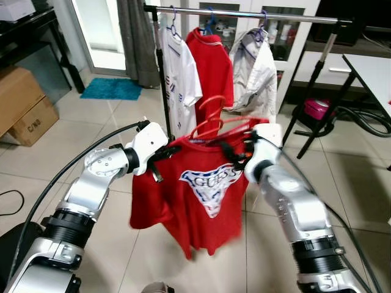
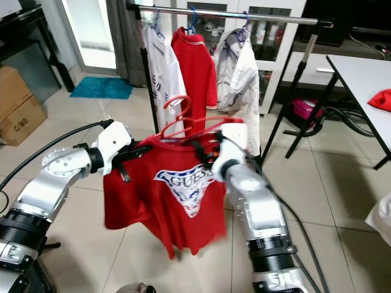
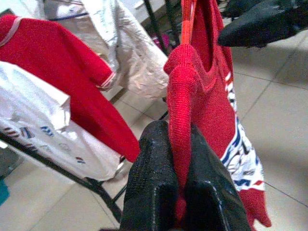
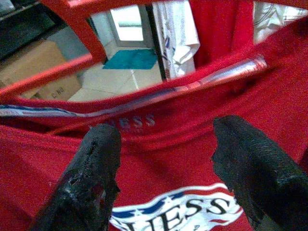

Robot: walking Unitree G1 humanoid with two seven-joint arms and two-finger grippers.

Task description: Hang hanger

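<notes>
A red T-shirt (image 1: 204, 195) with a white GUESS print hangs on a red hanger (image 1: 211, 122), held up between my two arms in front of the clothes rack. My left gripper (image 1: 160, 160) is shut on the shirt's shoulder; in the left wrist view the red cloth (image 3: 180, 106) is pinched between its fingers. At the shirt's other shoulder my right gripper (image 1: 235, 152) stands open, its fingers (image 4: 96, 159) wide apart with the collar (image 4: 159, 115) just beyond them. The rack's rail (image 1: 244, 13) runs above and behind the hanger's hook.
On the rail hang a white shirt (image 1: 180, 85), a red polo (image 1: 214, 67) and a pale jacket (image 1: 256, 67). The rack's black legs (image 1: 311, 122) stand one at the left and one at the right. Cardboard boxes (image 1: 21, 104) stand left, a teal mat (image 1: 113, 88) behind, a white table (image 1: 372, 73) right.
</notes>
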